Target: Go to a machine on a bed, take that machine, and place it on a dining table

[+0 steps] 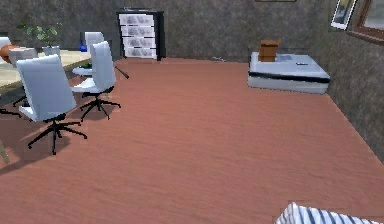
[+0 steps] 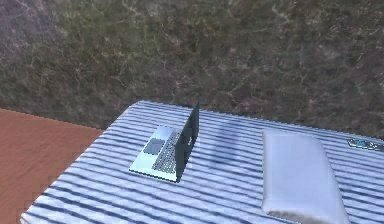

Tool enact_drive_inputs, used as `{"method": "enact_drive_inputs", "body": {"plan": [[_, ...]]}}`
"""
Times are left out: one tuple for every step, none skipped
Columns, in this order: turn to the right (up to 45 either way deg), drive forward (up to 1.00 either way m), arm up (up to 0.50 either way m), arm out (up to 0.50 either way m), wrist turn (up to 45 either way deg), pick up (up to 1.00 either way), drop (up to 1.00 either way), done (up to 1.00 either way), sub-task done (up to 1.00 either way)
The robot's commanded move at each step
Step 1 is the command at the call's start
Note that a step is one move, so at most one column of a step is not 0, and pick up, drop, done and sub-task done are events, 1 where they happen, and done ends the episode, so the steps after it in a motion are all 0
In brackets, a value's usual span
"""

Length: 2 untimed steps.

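Grey, lid raised, the laptop [image 2: 160, 152] sits on the striped bed [image 2: 90, 190] at centre-left of the arm side view, left of a pillow [image 2: 300, 175]. The robot seems drawn up alongside for a reach. How the pincer stands cannot be told. The table [image 1: 8, 76] lies upper left in the forward view.

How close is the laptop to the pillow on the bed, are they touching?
Apart. In the arm side view, the open laptop and the pillow both lie on the bed, with a plain strip of striped cover between them.
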Motion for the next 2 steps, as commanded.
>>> {"method": "enact_drive_inputs", "body": {"plan": [[0.0,0.00,0.14,0.00,0.0,0.00,0.00,0.00,0.00],[0.0,0.00,0.00,0.36,0.0,0.00,0.00,0.00,0.00]]}}
